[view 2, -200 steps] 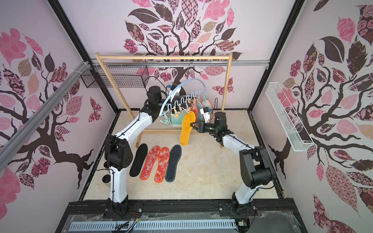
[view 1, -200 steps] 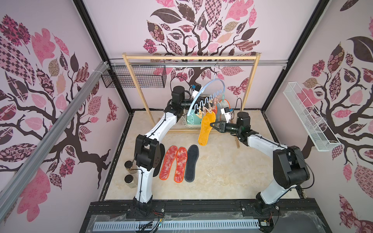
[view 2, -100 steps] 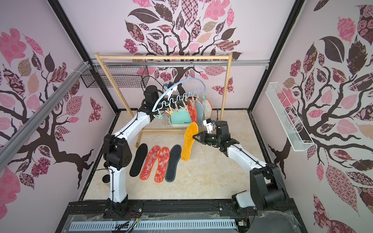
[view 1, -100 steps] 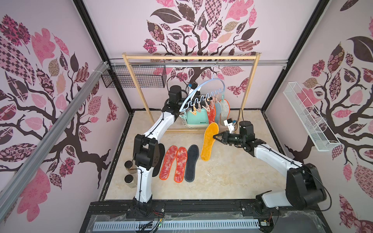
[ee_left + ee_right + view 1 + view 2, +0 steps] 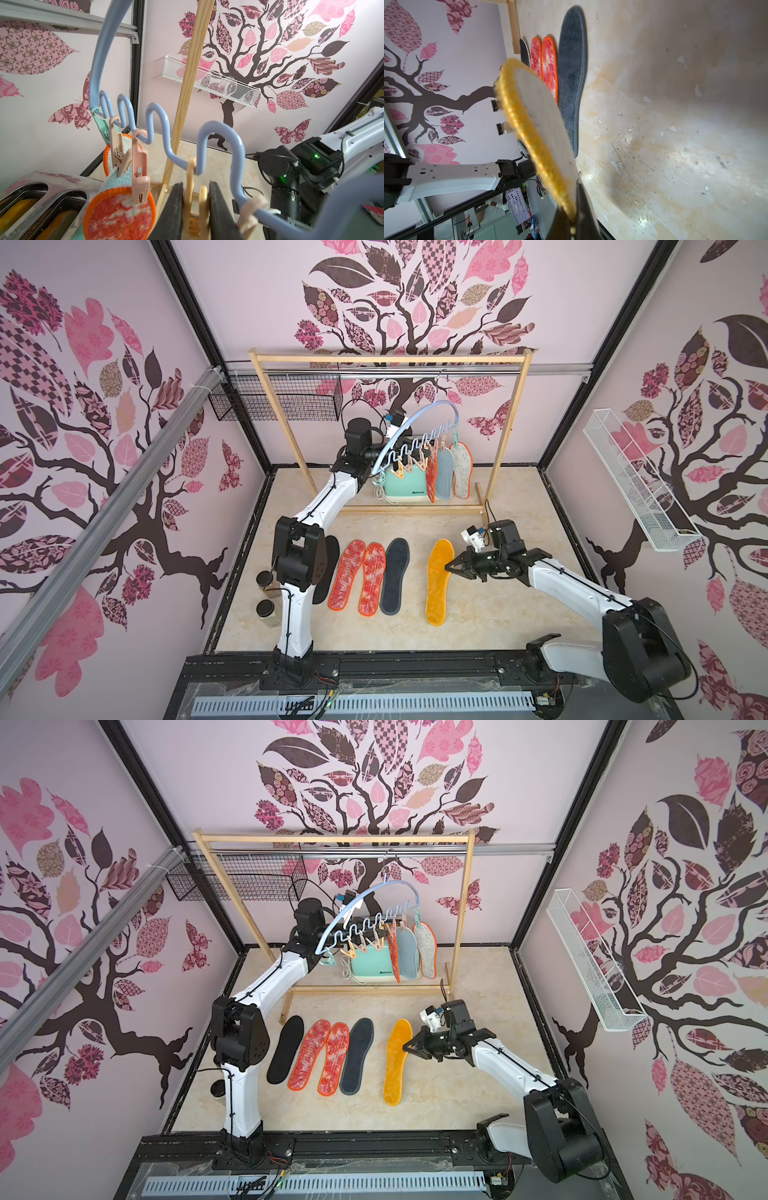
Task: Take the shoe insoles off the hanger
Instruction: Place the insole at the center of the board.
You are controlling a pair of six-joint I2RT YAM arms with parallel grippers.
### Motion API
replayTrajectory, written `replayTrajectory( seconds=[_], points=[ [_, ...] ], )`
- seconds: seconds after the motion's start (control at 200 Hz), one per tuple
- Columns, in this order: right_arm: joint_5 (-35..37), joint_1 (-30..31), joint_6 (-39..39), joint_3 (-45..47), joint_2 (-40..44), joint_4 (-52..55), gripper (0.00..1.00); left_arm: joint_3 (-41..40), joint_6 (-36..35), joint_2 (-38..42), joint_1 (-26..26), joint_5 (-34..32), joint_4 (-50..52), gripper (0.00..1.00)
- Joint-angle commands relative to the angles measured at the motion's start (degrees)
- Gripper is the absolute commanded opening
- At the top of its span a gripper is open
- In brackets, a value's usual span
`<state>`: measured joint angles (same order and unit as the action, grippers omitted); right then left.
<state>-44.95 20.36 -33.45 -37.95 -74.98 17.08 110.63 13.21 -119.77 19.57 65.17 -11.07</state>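
The right gripper (image 5: 451,567) is clenched on one end of the yellow insole (image 5: 438,580). It holds the insole low and tilted over the floor (image 5: 519,614) beside the grey insole (image 5: 395,574), apparently to lay it in the row already down. Farther back, the left gripper (image 5: 195,207) squeezes a beige clothespin (image 5: 192,182) on the hanger (image 5: 415,418), likely to steady it, and three insoles (image 5: 444,475) hang clipped there.

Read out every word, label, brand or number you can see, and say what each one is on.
"Be...": dark brand word on the front of the mint-green toaster; its remaining letters are too blurred to read.
Print on the small coloured packets in the right wrist view: too small to read.
Nothing else is legible.
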Motion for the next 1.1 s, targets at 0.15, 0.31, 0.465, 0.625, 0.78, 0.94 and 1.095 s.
replayTrajectory(
  seconds=[0.15, 0.31, 0.465, 0.625, 0.78, 0.94, 1.095],
  points=[
    [-0.3, 2.1, -2.1, -5.7, -13.3, -6.5, 0.00, -1.2, -1.6, 1.7, -0.2, 0.2, 1.4, 0.09],
    [-0.9, 3.2, -1.6, -10.8, -20.7, -6.4, 0.00, -1.0, -2.0, 1.4, -0.3, 0.2, 1.4, 0.09],
    [-0.6, 3.3, -1.9, -13.5, -25.8, -7.2, 0.00, -1.0, -2.1, 1.1, -0.4, 0.3, 1.4, 0.09],
    [1.1, 3.3, -0.7, -15.1, -28.8, -6.3, 0.01, -1.0, -2.6, 1.1, -0.3, 0.2, 3.3, 0.09],
    [1.7, 3.2, 0.1, -16.1, -30.6, -6.2, 0.08, -1.0, -2.8, 1.0, -0.3, 0.3, 3.4, 0.09],
    [3.2, 3.2, 1.8, -18.5, -31.9, -3.6, 0.16, -0.9, -3.0, 1.2, -0.4, 0.6, 3.7, 0.09],
    [4.5, 3.2, 2.7, -18.8, -31.2, -3.1, 0.32, -0.9, -3.1, 1.1, -0.4, 0.5, 3.8, 0.09]
  ],
)
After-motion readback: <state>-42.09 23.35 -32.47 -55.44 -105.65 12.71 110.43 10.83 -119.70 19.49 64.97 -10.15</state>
